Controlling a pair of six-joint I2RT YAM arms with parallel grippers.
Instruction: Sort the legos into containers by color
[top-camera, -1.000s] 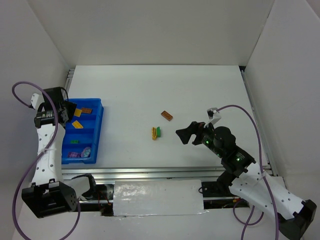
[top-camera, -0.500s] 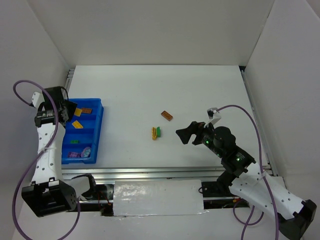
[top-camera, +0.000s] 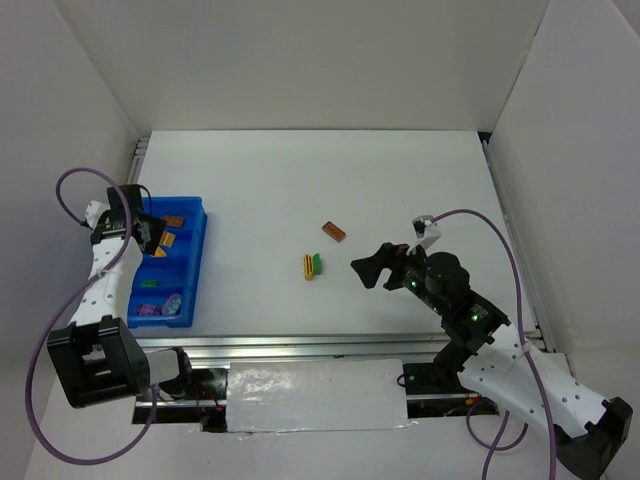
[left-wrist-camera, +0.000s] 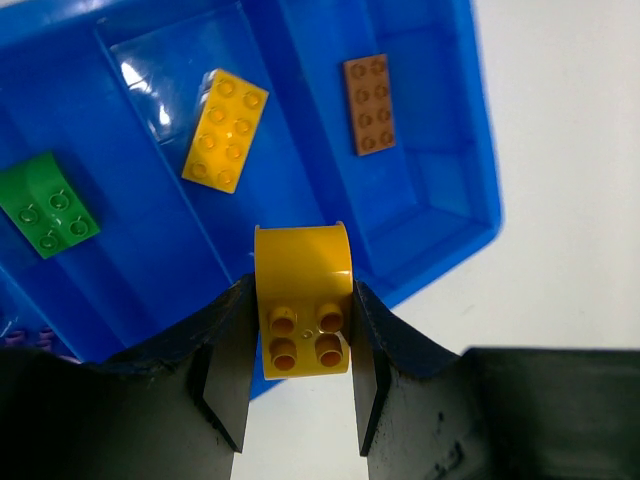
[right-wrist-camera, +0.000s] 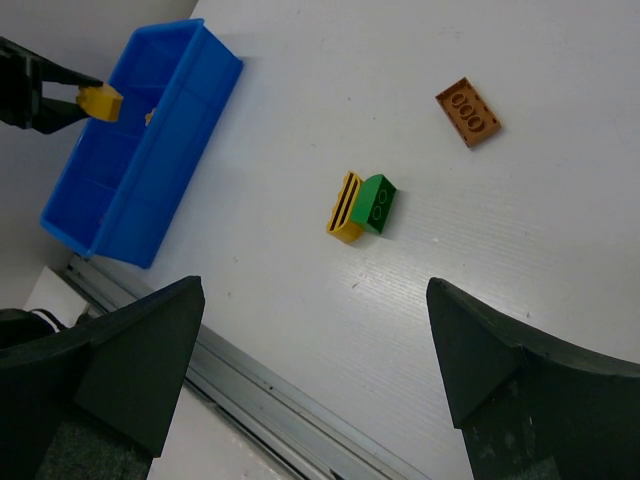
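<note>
My left gripper (left-wrist-camera: 302, 292) is shut on a yellow lego (left-wrist-camera: 302, 300) with a curved top, held just above the blue tray (left-wrist-camera: 440, 190). From overhead the left gripper (top-camera: 157, 233) hangs over the tray's far half (top-camera: 199, 236). Inside lie a brown-orange brick (left-wrist-camera: 368, 104), a yellow brick (left-wrist-camera: 225, 130) and a green brick (left-wrist-camera: 48, 205), each in its own compartment; purple pieces (top-camera: 150, 310) fill the nearest one. Mid-table rest a brown-orange lego (right-wrist-camera: 468, 112), a yellow lego (right-wrist-camera: 346, 208) and a green lego (right-wrist-camera: 377, 203) touching it. My right gripper (right-wrist-camera: 315, 290) hovers open and empty, right of them.
White walls enclose the table on three sides. A metal rail (top-camera: 300, 345) runs along the near edge, with the arm bases in front of it. The blue tray (right-wrist-camera: 140, 150) stands at the table's left edge, close to the left wall.
My left wrist has come down, carrying the yellow lego closer to the tray. The right arm and the loose legos have not moved.
</note>
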